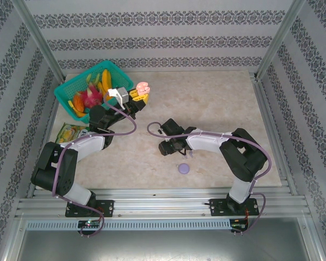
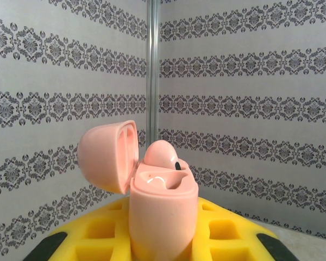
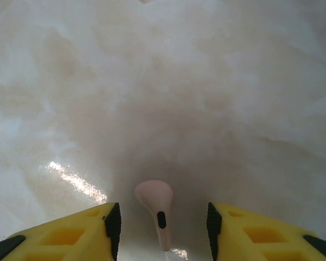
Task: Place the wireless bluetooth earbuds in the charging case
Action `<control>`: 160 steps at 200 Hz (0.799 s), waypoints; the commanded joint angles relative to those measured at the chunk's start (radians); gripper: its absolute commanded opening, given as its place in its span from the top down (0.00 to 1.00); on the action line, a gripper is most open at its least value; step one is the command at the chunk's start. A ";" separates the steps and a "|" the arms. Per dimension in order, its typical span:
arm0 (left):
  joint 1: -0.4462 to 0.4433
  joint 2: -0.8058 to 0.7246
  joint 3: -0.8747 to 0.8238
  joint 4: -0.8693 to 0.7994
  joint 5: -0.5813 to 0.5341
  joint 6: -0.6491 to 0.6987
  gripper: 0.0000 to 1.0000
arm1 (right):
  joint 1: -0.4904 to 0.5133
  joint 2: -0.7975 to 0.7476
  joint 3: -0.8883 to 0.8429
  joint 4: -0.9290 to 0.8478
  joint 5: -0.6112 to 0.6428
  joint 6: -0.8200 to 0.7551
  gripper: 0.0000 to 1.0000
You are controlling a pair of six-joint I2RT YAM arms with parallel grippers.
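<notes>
My left gripper (image 1: 139, 97) is raised beside the basket and shut on a pale pink charging case (image 2: 163, 212), held upright with its lid (image 2: 106, 155) swung open. One pink earbud (image 2: 162, 155) sits in the case's far socket; the near socket (image 2: 160, 179) looks empty. My right gripper (image 3: 162, 224) is low over the table, open. Another pink earbud (image 3: 155, 198) lies flat on the marble between its yellow fingers (image 3: 81, 234), touching neither, with its stem towards the camera.
A teal basket (image 1: 70, 89) of toy fruit stands at the back left, with a snack packet (image 1: 70, 132) in front of it. A closed lilac round case (image 1: 183, 168) lies on the table (image 1: 217, 103) near the right arm. Metal frame posts (image 1: 38, 38) border the table.
</notes>
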 commanded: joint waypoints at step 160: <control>0.009 0.004 0.016 0.043 -0.009 -0.024 1.00 | 0.068 0.142 0.177 -0.192 0.144 0.159 0.59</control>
